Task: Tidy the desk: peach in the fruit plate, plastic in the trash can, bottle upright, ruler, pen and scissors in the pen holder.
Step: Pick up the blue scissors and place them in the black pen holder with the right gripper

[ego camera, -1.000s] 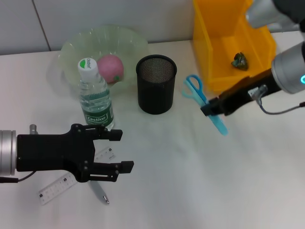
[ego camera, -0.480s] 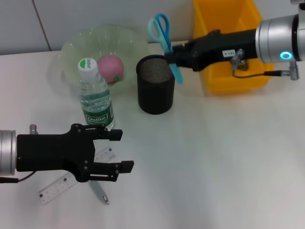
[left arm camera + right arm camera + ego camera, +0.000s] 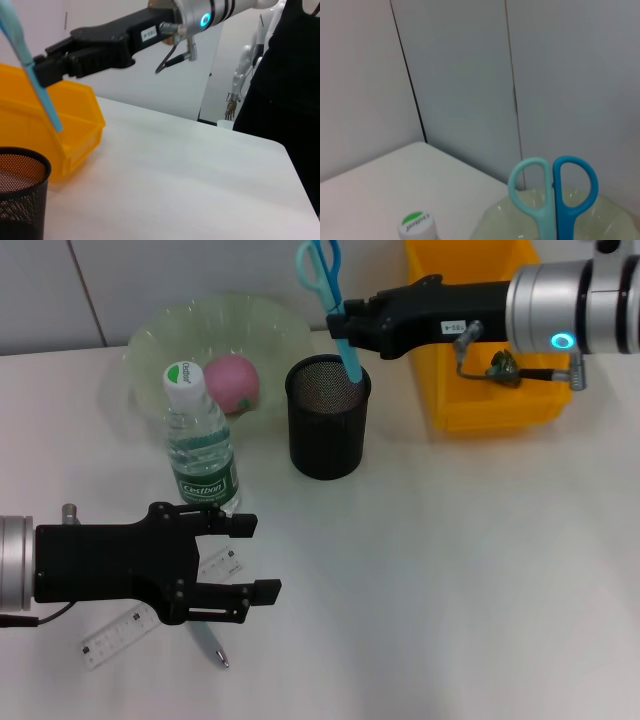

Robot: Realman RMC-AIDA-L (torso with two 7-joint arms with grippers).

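My right gripper (image 3: 347,326) is shut on the blue scissors (image 3: 322,280) and holds them handles up over the black mesh pen holder (image 3: 328,416), the blade tip still above its rim. The scissors' handles (image 3: 552,187) show at the bottom of the right wrist view. In the left wrist view the blades (image 3: 35,75) hang above the holder (image 3: 20,192). My left gripper (image 3: 245,558) is open, low at the front left, over the clear ruler (image 3: 125,628) and the pen (image 3: 208,642). The water bottle (image 3: 200,445) stands upright. The pink peach (image 3: 233,383) lies in the green fruit plate (image 3: 160,335).
A yellow bin (image 3: 470,360) stands at the back right with a dark green plastic scrap (image 3: 503,368) inside. A wall lies close behind the table.
My right gripper has carried the scissors from the table by the bin up and left to above the pen holder. The left arm has not moved.
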